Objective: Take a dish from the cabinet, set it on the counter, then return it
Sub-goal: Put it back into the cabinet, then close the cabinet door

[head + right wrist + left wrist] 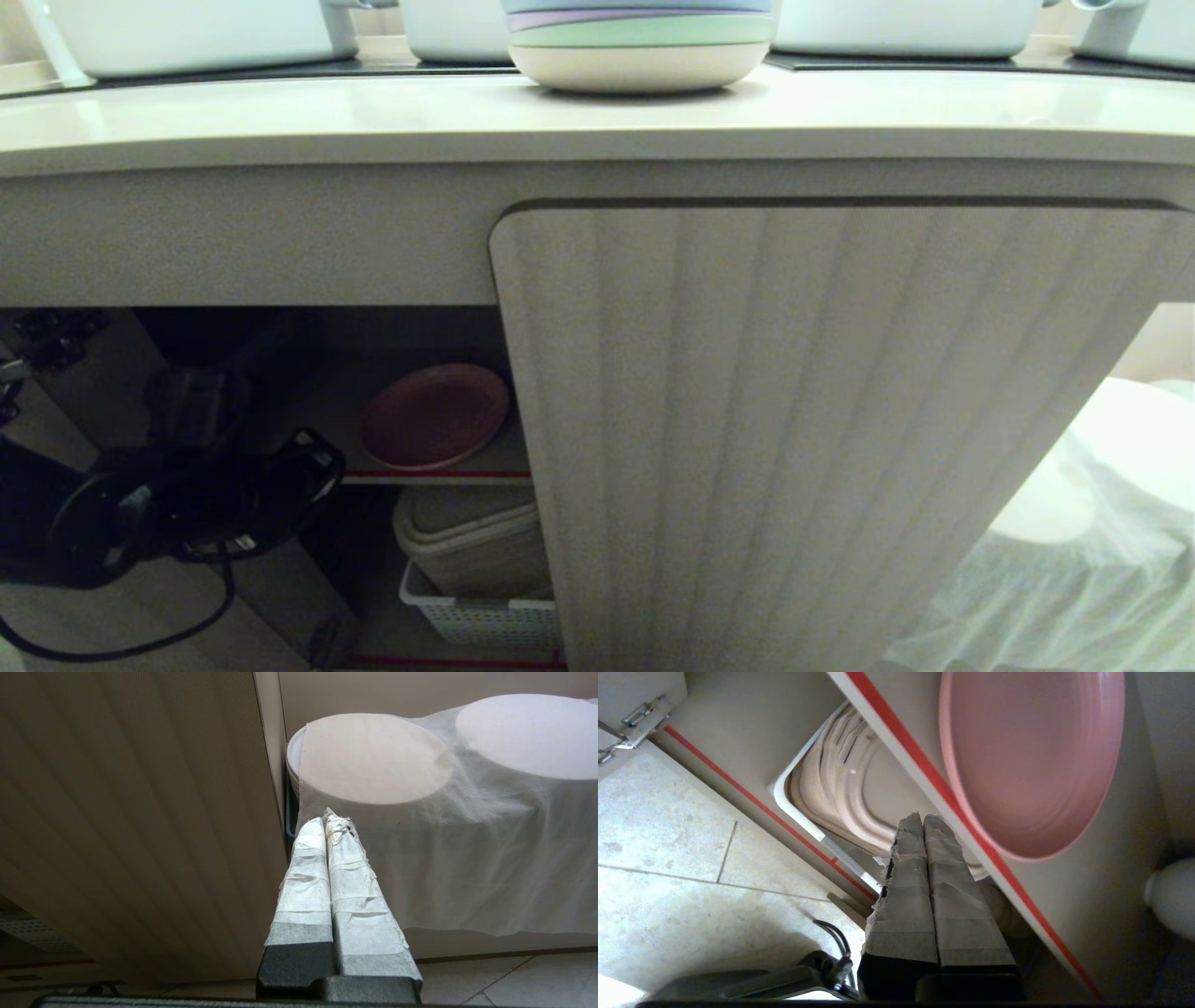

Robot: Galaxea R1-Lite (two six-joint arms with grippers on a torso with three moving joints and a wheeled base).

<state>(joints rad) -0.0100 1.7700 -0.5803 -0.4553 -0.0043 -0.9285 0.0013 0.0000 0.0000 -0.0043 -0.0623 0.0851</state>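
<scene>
I have the left gripper (923,820) clenched on nothing, its taped fingers pressed together, hanging just outside the open cabinet (840,420) at the red front edge of the upper shelf (924,765). The dish (1031,760) lies flat on that shelf, just beyond my fingertips and off to one side, and nothing is on it. It looks like light, stiff plastic with a smooth face, so I expect it to slide rather than lift; I'd open up and pinch the low rim nearest me, where it comes close to the shelf edge. Below my fingers sits a white perforated basket (803,812) holding beige lids or trays, and a hinge (633,723) is well apart. The closed fluted door next to the opening narrows my way in. The right gripper (327,817) is parked, also clenched, by a cloth-covered stack (420,812). Up on the counter (373,121) a stack of pastel plates (639,42) stands
</scene>
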